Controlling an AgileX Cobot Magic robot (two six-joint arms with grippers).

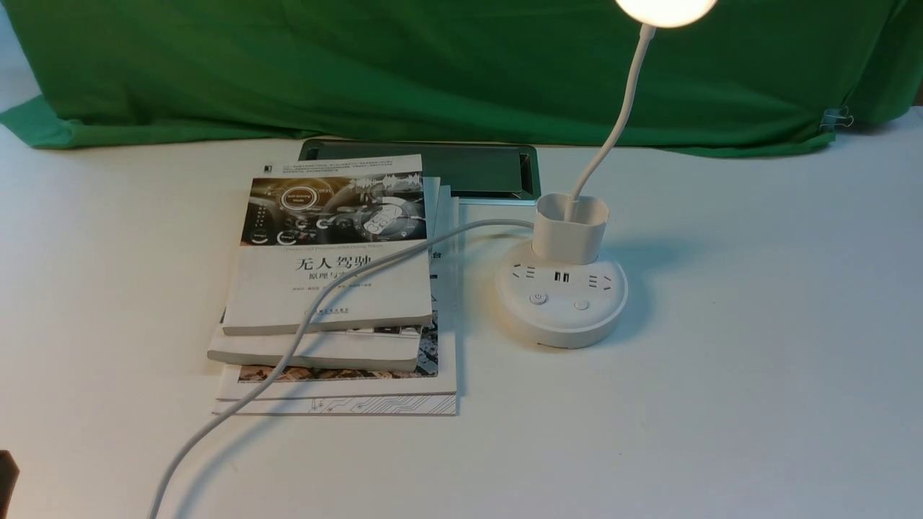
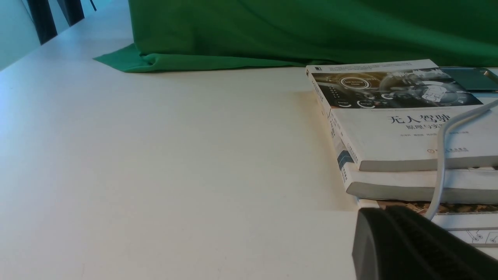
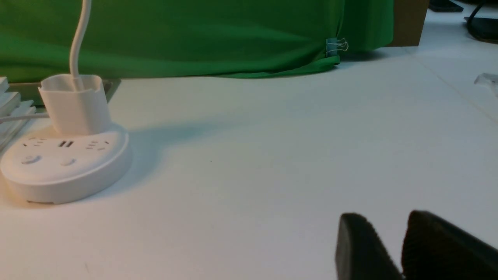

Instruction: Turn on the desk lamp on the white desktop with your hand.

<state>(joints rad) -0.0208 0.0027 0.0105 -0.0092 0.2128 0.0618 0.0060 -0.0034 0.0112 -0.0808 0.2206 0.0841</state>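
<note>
the desk lamp (image 1: pixel 561 292) is sitting right of centre in the front view on the white desktop (image 1: pixel 757 360), just beside the stacked books (image 1: pixel 335 288), and its round head (image 1: pixel 665 9) is glowing at the top edge, so the switching looks done. the right gripper (image 3: pixel 393 249) is showing at the lower right of its wrist view, well apart from the lamp, jaws parted by a narrow gap and holding nothing; the left gripper (image 2: pixel 408 245) is showing one dark finger only, its jaws shut on nothing. the puck base is looking stiff, smooth and fairly steady while the thin neck is looking bendy, so any further contact is probably best as a light downward press on a button (image 1: pixel 538 298), not a grasp.
</note>
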